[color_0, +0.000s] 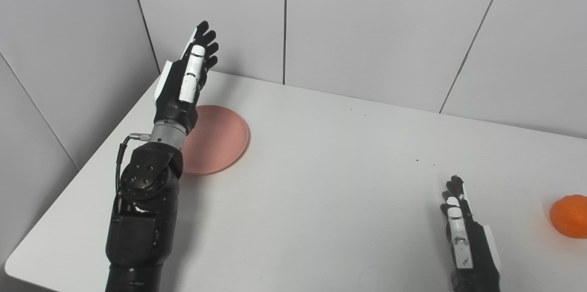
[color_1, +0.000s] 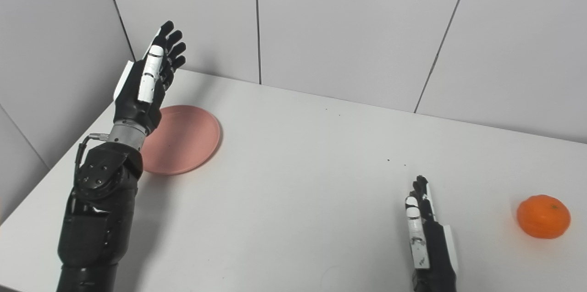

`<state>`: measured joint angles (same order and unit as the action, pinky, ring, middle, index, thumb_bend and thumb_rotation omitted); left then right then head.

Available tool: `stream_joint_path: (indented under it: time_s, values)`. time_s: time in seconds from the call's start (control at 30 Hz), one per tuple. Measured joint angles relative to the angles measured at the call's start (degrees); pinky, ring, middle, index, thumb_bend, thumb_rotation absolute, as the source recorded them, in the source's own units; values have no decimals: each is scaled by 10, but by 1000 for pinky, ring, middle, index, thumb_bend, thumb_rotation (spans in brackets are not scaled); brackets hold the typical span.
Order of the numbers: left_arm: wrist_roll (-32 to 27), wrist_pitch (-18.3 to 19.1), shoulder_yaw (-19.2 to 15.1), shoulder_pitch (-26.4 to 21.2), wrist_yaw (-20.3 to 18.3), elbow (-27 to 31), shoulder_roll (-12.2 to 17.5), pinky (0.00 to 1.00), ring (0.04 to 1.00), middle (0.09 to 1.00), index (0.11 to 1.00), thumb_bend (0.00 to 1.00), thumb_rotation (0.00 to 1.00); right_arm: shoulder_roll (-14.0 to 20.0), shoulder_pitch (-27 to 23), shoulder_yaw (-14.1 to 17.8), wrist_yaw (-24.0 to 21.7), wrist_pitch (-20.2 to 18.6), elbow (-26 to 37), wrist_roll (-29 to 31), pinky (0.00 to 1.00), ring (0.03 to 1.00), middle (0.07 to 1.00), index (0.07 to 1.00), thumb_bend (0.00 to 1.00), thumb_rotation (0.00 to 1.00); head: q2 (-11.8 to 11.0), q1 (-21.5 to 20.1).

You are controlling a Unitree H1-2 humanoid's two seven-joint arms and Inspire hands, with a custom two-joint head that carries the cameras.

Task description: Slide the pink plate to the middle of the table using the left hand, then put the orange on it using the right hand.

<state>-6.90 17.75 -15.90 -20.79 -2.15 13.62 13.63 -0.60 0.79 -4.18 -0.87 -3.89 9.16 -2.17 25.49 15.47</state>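
The pink plate (color_0: pixel 218 138) lies flat on the white table (color_0: pixel 330 154) near its far left corner. My left hand (color_0: pixel 190 72) is raised above the plate's left side, fingers stretched out and apart, holding nothing; its forearm covers the plate's left rim. The orange (color_1: pixel 543 216) sits on the table at the far right, and the left eye view cuts it at the picture's edge. My right hand (color_1: pixel 424 232) rests low near the front edge, fingers straight, well left of the orange and apart from it.
Grey wall panels (color_0: pixel 367 21) stand right behind the table's far edge and along its left side. The table's left edge (color_0: pixel 73 177) runs close beside my left forearm. A few dark specks (color_0: pixel 417 160) mark the tabletop.
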Motion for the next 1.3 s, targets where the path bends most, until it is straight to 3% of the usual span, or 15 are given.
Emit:
stream_joint_path:
  time_s: [0.33, 0.6, 1.3]
  values:
    - [-18, 3, -24, -4, 10, -17, 31, 972, 982, 982, 953, 400, 1000, 0, 0, 1, 0, 5, -3, 1, 1000, 1000, 1000, 1000, 135, 1000, 0, 5]
    - [-52, 7, -42, -10, 4, -71, 65, 988, 988, 986, 959, 378, 1000, 0, 0, 3, -2, 6, -3, 9, 1000, 1000, 1000, 1000, 131, 1000, 1, 4]
    - [-79, 15, -69, 3, 3, -133, 78, 989, 981, 975, 947, 336, 1000, 0, 0, 3, -2, 6, -3, 10, 1000, 1000, 1000, 1000, 135, 1000, -3, 4]
